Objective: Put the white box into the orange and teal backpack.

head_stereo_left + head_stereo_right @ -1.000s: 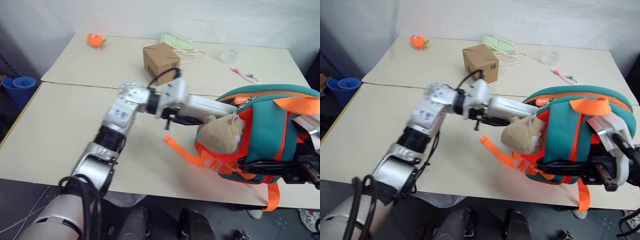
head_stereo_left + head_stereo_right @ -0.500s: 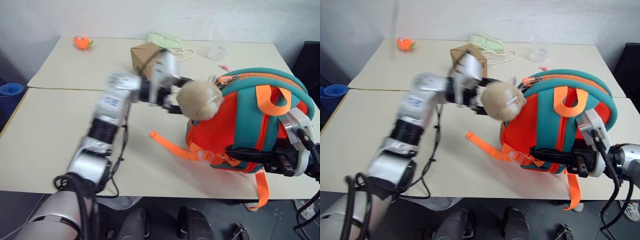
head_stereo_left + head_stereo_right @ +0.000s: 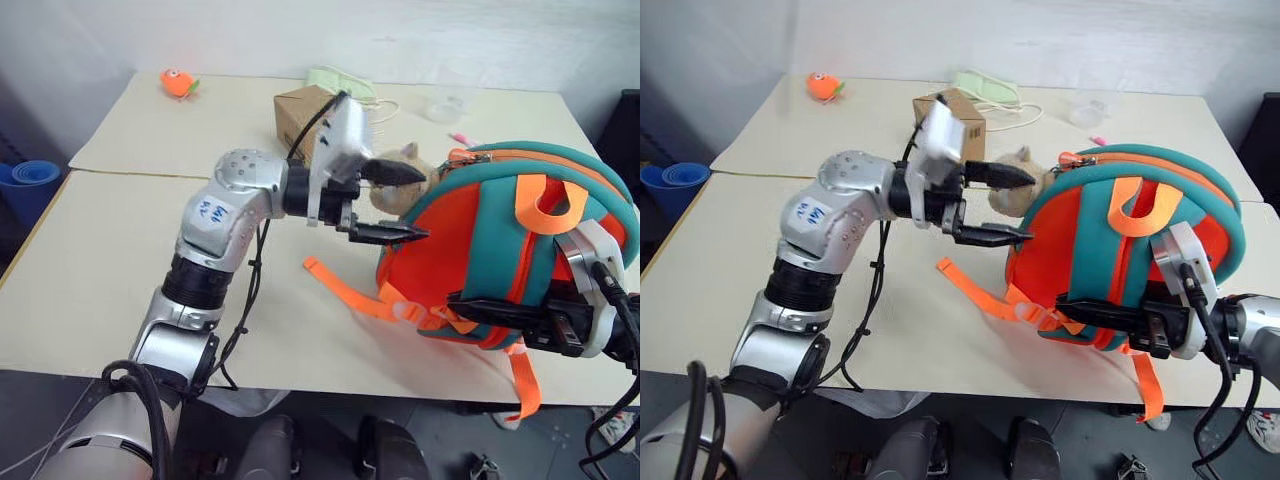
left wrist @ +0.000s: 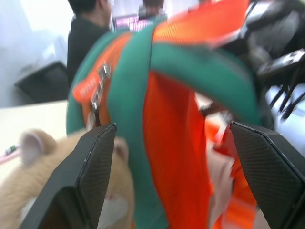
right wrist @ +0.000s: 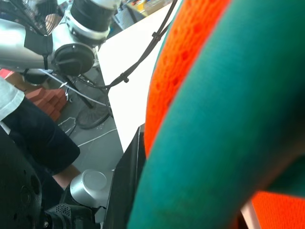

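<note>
Backpack: your orange and teal backpack [image 3: 500,250] stands upright near the table's [image 3: 110,260] front right corner, an orange strap [image 3: 345,290] trailing from it across the tabletop
White box: you cannot see it on the table; whether it sits in the backpack cannot be told
Left claw: your left claw [image 3: 395,203] hangs just beside the backpack's top left side, fingers spread wide apart with nothing between them
Plush: the tan plush animal [image 3: 400,185] hangs on the backpack right behind that claw's fingers
Right claw: your right claw [image 3: 1110,315] is clamped on the backpack's front webbing, fingers together
Far edge: a cardboard cube [image 3: 300,115], orange toy [image 3: 180,82] and green cloth [image 3: 345,82] lie there
</note>
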You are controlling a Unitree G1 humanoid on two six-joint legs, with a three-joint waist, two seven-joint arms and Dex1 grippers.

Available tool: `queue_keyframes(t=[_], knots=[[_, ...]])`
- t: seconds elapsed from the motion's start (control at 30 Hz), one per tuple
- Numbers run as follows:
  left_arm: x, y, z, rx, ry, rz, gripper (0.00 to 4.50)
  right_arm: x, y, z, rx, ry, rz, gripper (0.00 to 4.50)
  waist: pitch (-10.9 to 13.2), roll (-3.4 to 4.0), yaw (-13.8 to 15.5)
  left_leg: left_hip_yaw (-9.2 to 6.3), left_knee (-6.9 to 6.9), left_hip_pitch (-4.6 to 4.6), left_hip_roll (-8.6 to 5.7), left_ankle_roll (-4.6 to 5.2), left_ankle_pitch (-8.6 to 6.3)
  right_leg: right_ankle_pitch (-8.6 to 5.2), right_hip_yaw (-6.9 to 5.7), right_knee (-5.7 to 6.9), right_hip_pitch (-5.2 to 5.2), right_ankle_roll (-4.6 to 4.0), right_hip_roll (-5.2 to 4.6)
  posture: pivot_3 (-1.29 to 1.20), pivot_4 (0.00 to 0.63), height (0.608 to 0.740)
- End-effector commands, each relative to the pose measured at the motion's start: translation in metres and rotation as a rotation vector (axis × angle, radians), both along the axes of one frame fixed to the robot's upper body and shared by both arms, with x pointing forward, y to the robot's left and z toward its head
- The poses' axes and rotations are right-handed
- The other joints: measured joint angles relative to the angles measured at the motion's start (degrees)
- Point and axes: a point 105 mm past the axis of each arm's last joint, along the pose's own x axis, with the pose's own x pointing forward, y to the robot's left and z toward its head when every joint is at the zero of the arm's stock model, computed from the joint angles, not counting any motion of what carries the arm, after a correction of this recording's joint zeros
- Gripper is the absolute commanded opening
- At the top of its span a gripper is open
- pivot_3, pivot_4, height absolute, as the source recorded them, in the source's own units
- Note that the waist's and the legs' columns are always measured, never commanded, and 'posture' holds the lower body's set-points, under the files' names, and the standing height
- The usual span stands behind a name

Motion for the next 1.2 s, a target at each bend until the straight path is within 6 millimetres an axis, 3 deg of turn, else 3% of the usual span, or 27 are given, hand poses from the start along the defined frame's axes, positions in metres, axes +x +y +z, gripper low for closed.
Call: queue_keyframes(t=[0.03, 0.13, 0.27, 0.33, 0.47, 0.6, 0.7, 1.0, 1.1, 1.2], knots=[[0.016, 0.006, 0.028, -0.152, -0.095, 0.085, 3.99, -0.007, 0.003, 0.008, 0.016, -0.036, 0.021, 0.00, 0.0, 0.00, 0.2, -0.01, 0.00, -0.01, 0.01, 0.00, 0.00, 0.00, -0.02, 0.00, 0.00, 0.00, 0.00, 0.00, 0.150, 0.740], [0.017, 0.014, 0.041, -0.245, -0.073, 0.067, 3.99, -0.009, 0.004, 0.007, 0.023, -0.033, 0.015, 0.00, 0.0, -0.01, 0.3, -0.02, 0.01, -0.04, 0.00, 0.04, 0.01, 0.00, -0.02, -0.03, 0.00, 0.00, -0.03, 0.00, 0.150, 0.740], [0.020, 0.026, 0.038, -0.260, -0.015, 0.074, 3.99, -0.010, 0.006, 0.006, 0.033, -0.032, 0.009, 0.00, 0.0, -0.01, 0.3, -0.02, 0.01, -0.04, -0.02, 0.08, -0.01, 0.00, -0.01, -0.04, 0.00, 0.00, -0.05, 0.00, 0.150, 0.740], [0.022, 0.028, 0.033, -0.234, -0.010, 0.080, 4.37, -0.010, 0.006, 0.005, 0.033, -0.032, 0.007, 0.00, 0.0, -0.01, 0.3, -0.02, 0.02, -0.04, -0.02, 0.08, -0.01, 0.00, -0.01, -0.02, 0.00, 0.00, -0.04, 0.00, 0.150, 0.740], [0.032, 0.022, 0.023, -0.169, -0.056, 0.129, 4.47, -0.008, 0.006, 0.004, 0.031, -0.033, 0.001, 0.00, 0.0, 0.00, 0.5, -0.01, 0.02, -0.03, -0.04, 0.08, -0.01, 0.01, -0.01, -0.01, 0.01, 0.00, -0.04, 0.00, 0.150, 0.740], [0.038, 0.003, -0.008, -0.008, -0.026, 0.101, 4.47, -0.004, 0.008, 0.003, 0.030, -0.047, -0.008, 0.00, 0.0, -0.01, 0.5, 0.00, 0.02, -0.03, -0.06, 0.09, 0.00, 0.01, -0.01, -0.02, 0.01, 0.01, -0.04, 0.00, 0.150, 0.740], [0.037, -0.002, -0.010, -0.011, -0.002, 0.081, 4.47, -0.001, 0.009, 0.002, 0.037, -0.052, -0.022, 0.00, 0.0, -0.01, 0.4, 0.00, 0.02, -0.07, -0.06, 0.09, -0.01, 0.01, 0.00, -0.03, -0.04, 0.01, -0.04, 0.00, 0.150, 0.740], [0.048, 0.008, 0.000, -0.071, 0.002, 0.137, 1.92, -0.004, 0.004, 0.002, 0.045, -0.059, -0.057, 0.00, 0.0, -0.01, 0.5, 0.00, 0.02, -0.10, -0.04, 0.10, 0.00, 0.01, 0.00, -0.01, -0.06, 0.01, -0.04, 0.00, 0.150, 0.740], [0.055, 0.032, -0.008, -0.018, -0.013, 0.185, 1.28, -0.007, -0.002, -0.001, 0.044, -0.055, -0.091, 0.00, 0.0, -0.01, 0.4, 0.00, 0.02, -0.10, -0.04, 0.09, 0.00, 0.01, 0.00, -0.01, -0.06, 0.01, -0.04, 0.00, 0.150, 0.740], [0.068, 0.065, -0.031, 0.150, -0.065, 0.277, 0.93, -0.004, -0.010, -0.003, 0.034, -0.081, -0.158, 0.00, 0.0, 0.00, -0.1, 0.05, 0.01, -0.05, -0.02, 0.09, -0.01, 0.01, 0.02, 0.02, -0.07, 0.01, -0.03, 0.00, 0.150, 0.740]])
